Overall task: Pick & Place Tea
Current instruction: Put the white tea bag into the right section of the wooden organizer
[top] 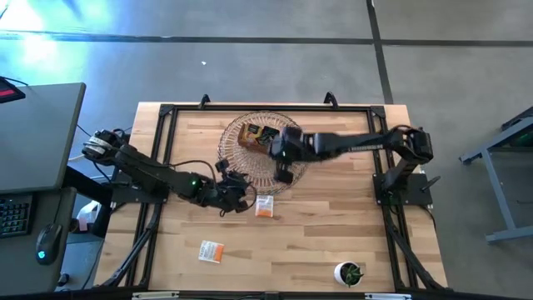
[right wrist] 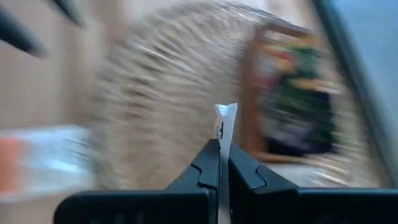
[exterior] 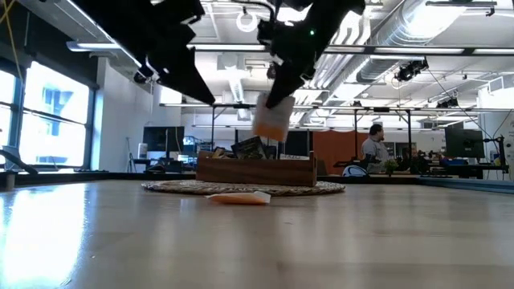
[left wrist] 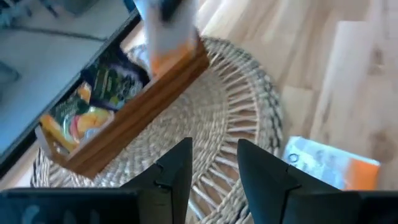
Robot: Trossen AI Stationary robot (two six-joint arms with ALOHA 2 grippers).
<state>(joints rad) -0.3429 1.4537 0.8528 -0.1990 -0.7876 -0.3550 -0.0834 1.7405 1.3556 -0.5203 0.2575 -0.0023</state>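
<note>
My right gripper (top: 284,169) hangs over the round woven mat (top: 241,158), shut on a white-and-orange tea sachet (exterior: 273,117). The brown wooden tray (top: 257,135) stands on the mat's far part with dark and yellow sachets (left wrist: 106,87) in it. My left gripper (left wrist: 214,168) is open and empty just off the mat's near left rim (top: 237,187). One white-and-orange sachet (top: 265,206) lies flat on the table near the mat, and another (top: 212,251) lies nearer the front edge. My right gripper pinches the sachet between its two fingers (right wrist: 208,165); the sachet shows edge-on, its free edge (right wrist: 225,115) sticking out past the fingertips. The fingers come from above. The sachet hangs below them (exterior: 273,120), lifted clear of the mat and the tray.
A small green plant in a white pot (top: 350,272) stands at the near right corner. A black frame (top: 166,112) runs round the table top. In the low view a person (exterior: 373,148) sits in the room far behind the table.
</note>
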